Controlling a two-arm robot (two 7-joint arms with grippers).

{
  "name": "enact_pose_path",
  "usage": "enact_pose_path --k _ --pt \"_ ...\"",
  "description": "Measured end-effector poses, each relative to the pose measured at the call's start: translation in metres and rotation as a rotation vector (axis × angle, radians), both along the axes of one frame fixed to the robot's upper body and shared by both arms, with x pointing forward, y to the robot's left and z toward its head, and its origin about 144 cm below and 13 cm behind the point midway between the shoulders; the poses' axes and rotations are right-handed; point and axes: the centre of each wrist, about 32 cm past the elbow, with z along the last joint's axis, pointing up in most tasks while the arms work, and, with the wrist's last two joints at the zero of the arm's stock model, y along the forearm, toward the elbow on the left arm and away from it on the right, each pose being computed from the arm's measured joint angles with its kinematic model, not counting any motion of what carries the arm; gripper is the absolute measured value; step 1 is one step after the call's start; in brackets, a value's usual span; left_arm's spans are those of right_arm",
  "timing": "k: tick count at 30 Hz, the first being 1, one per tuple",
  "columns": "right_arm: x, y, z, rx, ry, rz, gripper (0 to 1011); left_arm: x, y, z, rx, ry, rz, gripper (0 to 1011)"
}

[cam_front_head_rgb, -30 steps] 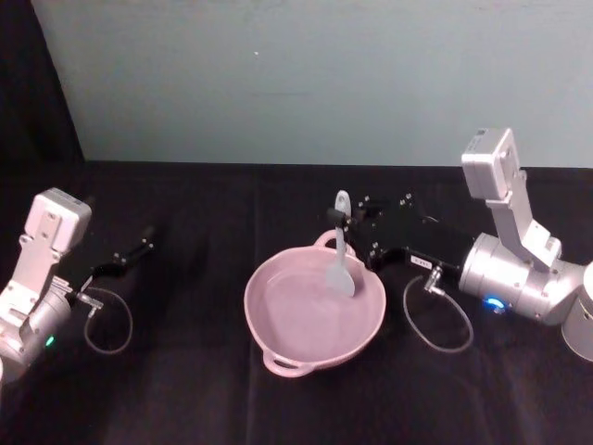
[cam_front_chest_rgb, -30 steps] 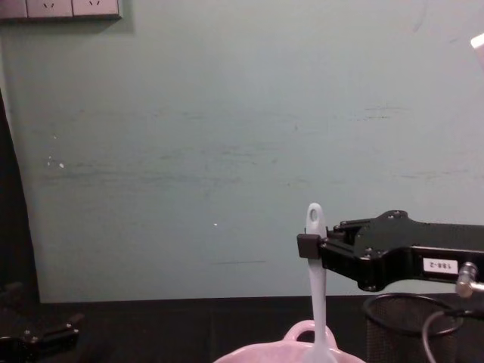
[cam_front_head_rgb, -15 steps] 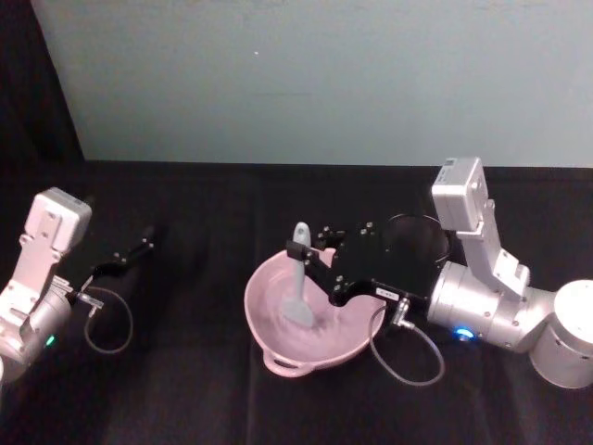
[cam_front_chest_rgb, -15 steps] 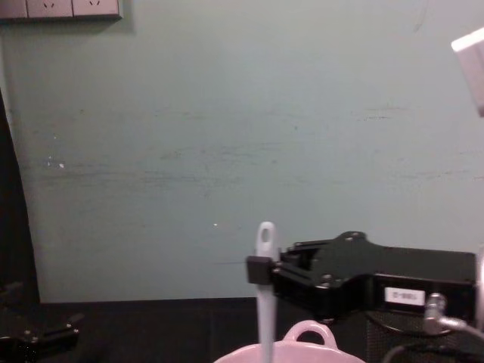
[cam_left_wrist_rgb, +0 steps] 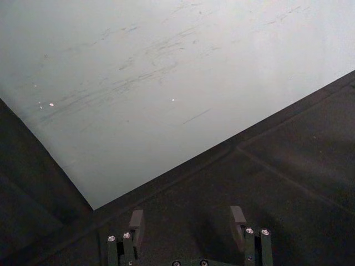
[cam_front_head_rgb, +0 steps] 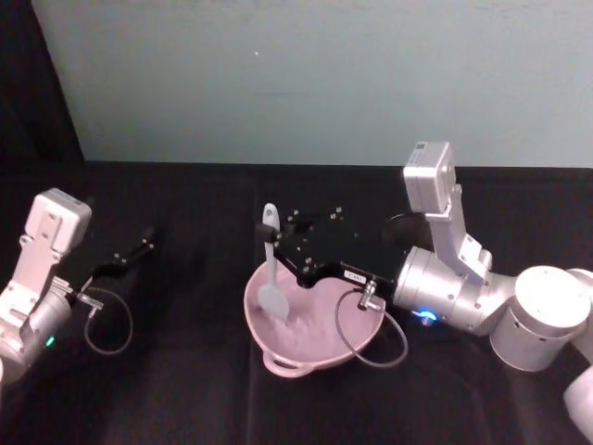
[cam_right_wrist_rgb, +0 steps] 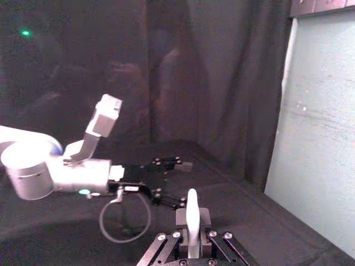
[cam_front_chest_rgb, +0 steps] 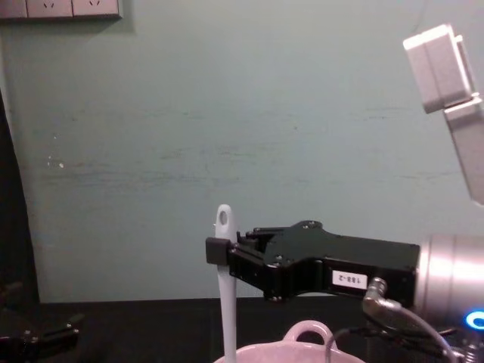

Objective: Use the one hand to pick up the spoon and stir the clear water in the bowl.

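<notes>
Right pincer (cam_front_head_rgb: 271,237) above pink bowl (cam_front_head_rgb: 306,347), clamped on spoon (cam_front_head_rgb: 271,278) handle just below oval hole. Spoon near upright, blade down inside bowl's left half. Bowl at middle of black desk (cam_front_head_rgb: 185,380). Left pincer (cam_front_head_rgb: 146,239) parked far left, fingers spread, gripping nothing.

The right gripper (cam_front_head_rgb: 271,239), clamped on the spoon (cam_front_head_rgb: 271,295), reaches in with its arm from the right and covers the back right edge of the bowl (cam_front_head_rgb: 262,326), blocking that side. Its grey cable (cam_front_head_rgb: 337,324) loops over the bowl's right rim. The spoon stands upright in the bowl's left part. Open table (cam_front_head_rgb: 185,371) lies in front of the bowl and to its left, as far as the left gripper (cam_front_head_rgb: 141,247), which is well apart. The wall (cam_front_head_rgb: 278,83) closes the back.
</notes>
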Motion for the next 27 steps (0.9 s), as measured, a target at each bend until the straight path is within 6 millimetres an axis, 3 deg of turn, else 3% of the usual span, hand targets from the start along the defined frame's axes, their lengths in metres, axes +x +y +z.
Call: enact_pose_path --k 6,13,27 --pt "0.015 -0.002 -0.004 0.014 -0.002 -0.047 119 0.000 0.000 0.000 0.000 0.000 0.000 1005" --pt "0.024 -0.019 -0.006 0.024 -0.005 -0.127 119 0.000 0.000 0.000 0.000 0.000 0.000 1005" --pt "0.003 -0.061 -0.005 0.002 -0.014 -0.228 119 0.000 0.000 0.000 0.000 0.000 0.000 1005"
